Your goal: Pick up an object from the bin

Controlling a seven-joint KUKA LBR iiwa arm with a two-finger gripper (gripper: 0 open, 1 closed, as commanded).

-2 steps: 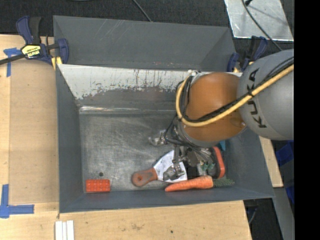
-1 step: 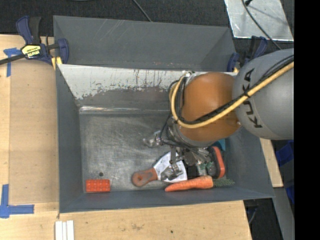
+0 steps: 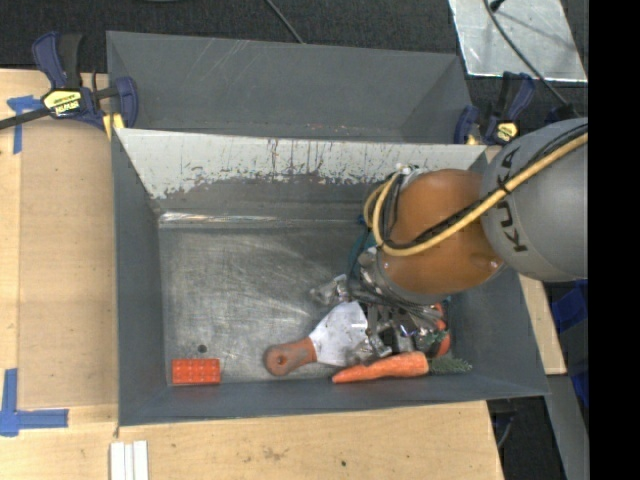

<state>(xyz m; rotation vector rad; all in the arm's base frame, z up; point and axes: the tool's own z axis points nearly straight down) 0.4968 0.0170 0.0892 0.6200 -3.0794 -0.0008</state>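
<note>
Your grey metal bin [image 3: 250, 258] has sloped walls, which likely explains why most of its load has slid together at the lower right of the frame, leaving the floor bare across the middle and left. The arm [image 3: 540, 208] comes in from the right, its orange wrist cover [image 3: 440, 233] hanging low over that corner, so the pincer [image 3: 388, 333] is down in the small heap [image 3: 420, 340]. You cannot tell whether it is apart or together, and nothing can be seen clamped in it. Just left of it lies a scraper-like tool [image 3: 318, 343], pale blade towards the pincer and reddish-brown handle pointing left. Just below it, along the near wall, lies a toy carrot [image 3: 385, 370] with its green top to the right. Either looks like your likeliest pick. An orange-red toy brick [image 3: 196, 371] sits alone at the lower left, well apart.
</note>
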